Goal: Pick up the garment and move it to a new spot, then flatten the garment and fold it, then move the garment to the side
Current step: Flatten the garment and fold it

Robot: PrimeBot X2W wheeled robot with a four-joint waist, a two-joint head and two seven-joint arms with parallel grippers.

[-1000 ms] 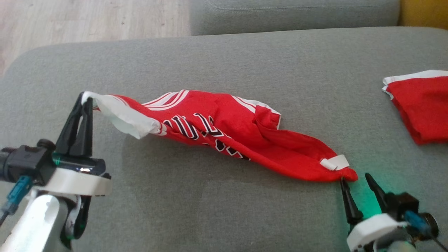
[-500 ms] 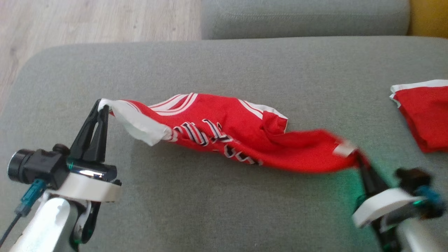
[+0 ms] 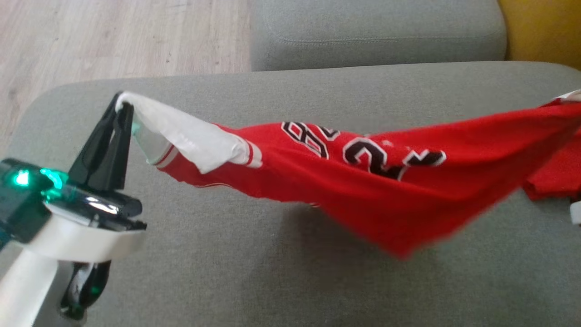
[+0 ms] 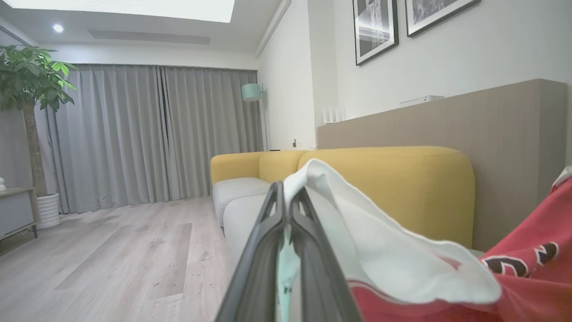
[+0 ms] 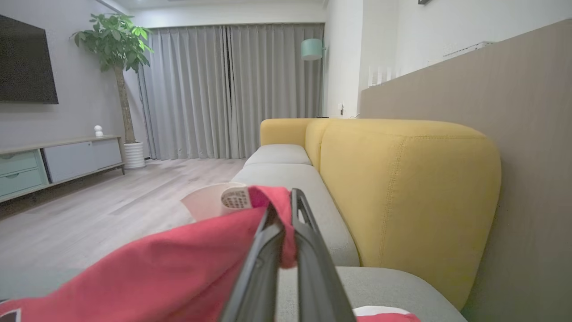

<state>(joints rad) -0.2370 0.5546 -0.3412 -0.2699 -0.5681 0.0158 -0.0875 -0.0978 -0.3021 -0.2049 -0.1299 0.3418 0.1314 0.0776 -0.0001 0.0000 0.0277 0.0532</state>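
The red jersey [image 3: 363, 186], with white trim and black-and-white lettering, hangs stretched in the air above the grey sofa seat [image 3: 254, 277]. My left gripper [image 3: 121, 103] is shut on its white-edged end at the left; the left wrist view has those fingers [image 4: 268, 250] pinching white fabric [image 4: 357, 232]. The jersey's other end runs off the right edge of the head view. In the right wrist view my right gripper [image 5: 286, 208] is shut on a red corner of the jersey [image 5: 178, 268], beside a white label [image 5: 234, 199].
A second red garment [image 3: 551, 179] lies on the seat at the right, partly behind the hanging jersey. Another grey cushion [image 3: 376, 32] sits beyond, a yellow backrest [image 3: 540, 32] at the far right, and wooden floor [image 3: 113, 36] past the seat's left edge.
The right gripper shut on the jersey's corner and rose to the right, out of the head view. Both grippers lifted the jersey off the seat and pulled it taut. The camera shifted too.
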